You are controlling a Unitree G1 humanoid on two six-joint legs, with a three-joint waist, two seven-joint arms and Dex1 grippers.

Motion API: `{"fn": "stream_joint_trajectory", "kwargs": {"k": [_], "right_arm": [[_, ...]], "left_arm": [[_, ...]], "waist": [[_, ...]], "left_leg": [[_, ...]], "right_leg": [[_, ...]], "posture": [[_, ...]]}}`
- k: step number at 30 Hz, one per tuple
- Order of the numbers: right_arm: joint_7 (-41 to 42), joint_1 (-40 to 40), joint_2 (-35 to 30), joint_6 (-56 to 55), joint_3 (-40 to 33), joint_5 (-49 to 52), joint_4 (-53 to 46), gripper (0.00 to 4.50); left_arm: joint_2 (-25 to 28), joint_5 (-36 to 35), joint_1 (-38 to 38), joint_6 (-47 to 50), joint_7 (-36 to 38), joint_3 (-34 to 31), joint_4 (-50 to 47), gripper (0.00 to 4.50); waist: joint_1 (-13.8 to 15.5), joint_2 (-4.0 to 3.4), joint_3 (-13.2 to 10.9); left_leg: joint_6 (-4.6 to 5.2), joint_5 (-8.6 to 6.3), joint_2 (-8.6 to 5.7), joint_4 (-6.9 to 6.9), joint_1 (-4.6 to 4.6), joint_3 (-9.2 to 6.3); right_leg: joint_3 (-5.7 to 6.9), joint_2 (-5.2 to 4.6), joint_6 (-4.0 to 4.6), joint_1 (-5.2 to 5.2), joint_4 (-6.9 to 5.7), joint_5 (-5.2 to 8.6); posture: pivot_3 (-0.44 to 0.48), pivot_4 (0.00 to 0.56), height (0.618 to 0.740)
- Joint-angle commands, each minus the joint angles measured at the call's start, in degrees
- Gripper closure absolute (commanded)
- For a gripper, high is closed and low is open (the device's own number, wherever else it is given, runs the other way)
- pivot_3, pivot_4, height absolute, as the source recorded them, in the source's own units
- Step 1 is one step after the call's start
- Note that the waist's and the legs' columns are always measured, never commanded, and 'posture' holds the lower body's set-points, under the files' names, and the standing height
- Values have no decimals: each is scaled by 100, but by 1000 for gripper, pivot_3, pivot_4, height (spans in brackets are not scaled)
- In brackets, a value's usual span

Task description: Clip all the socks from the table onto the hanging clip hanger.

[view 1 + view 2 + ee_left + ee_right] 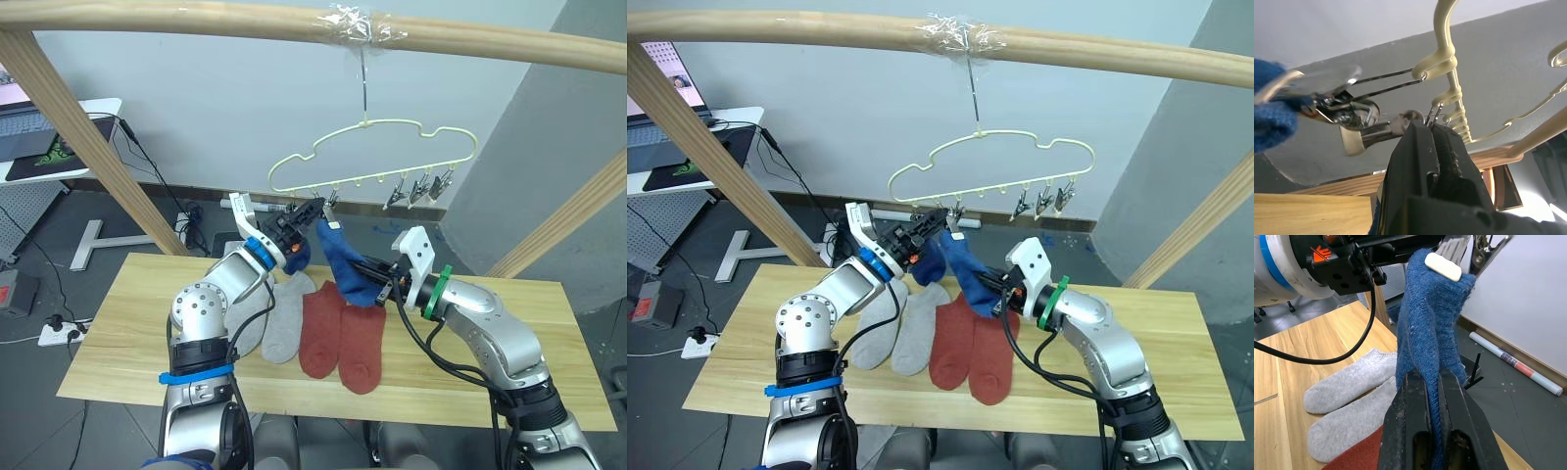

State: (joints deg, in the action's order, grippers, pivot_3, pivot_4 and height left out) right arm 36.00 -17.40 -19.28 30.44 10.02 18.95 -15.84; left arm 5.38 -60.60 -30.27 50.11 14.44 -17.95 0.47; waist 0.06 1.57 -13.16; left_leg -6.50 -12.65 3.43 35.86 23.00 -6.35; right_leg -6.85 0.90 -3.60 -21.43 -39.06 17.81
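The pale-yellow clip hanger (372,147) hangs by its hook from a wooden bar. My left gripper (315,209) is shut on a metal clip (1422,117) at the left end of the hanger's bar. My right gripper (370,281) is shut on the lower part of a blue sock (343,257), held upright, its top edge up at a clip (1442,264). A second blue sock (299,257) hangs just behind my left gripper. Two grey socks (279,318) and two rust-red socks (343,338) lie flat on the table (118,333).
Three free clips (419,188) hang at the hanger's right end. The wooden bar (196,24) spans the top, with slanted posts at the left (88,147) and right (578,220). A white desk with a laptop (39,137) stands at far left.
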Motion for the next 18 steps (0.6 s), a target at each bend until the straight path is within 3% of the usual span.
{"fn": "stream_joint_trajectory", "kwargs": {"k": [1,11,13,18], "right_arm": [[-28,-98,38,-147,-40,-29,-79,4500],[-112,-231,241,-323,6,-215,298,4500],[-138,-284,297,-345,25,-265,438,4500],[30,-318,359,-87,101,-104,533,3030]], "left_arm": [[1,-170,-18,-48,87,-57,-165,3401],[356,-256,81,18,171,-170,-349,189],[603,-308,193,146,249,-184,-497,25],[1001,-344,354,289,368,-135,-721,0]], "waist": [[0,0,0],[-2,0,0],[-6,0,0],[1,-1,0]], "left_leg": [[0,0,0,0,0,0],[0,0,0,-4,1,0],[0,0,1,-8,1,0],[-1,0,3,-15,1,1]], "right_leg": [[0,0,0,0,0,0],[0,0,0,-3,1,0],[0,0,0,-4,2,0],[2,0,1,-9,1,0]], "posture": [[113,173,740],[122,173,740],[126,171,740],[129,171,740]]}}
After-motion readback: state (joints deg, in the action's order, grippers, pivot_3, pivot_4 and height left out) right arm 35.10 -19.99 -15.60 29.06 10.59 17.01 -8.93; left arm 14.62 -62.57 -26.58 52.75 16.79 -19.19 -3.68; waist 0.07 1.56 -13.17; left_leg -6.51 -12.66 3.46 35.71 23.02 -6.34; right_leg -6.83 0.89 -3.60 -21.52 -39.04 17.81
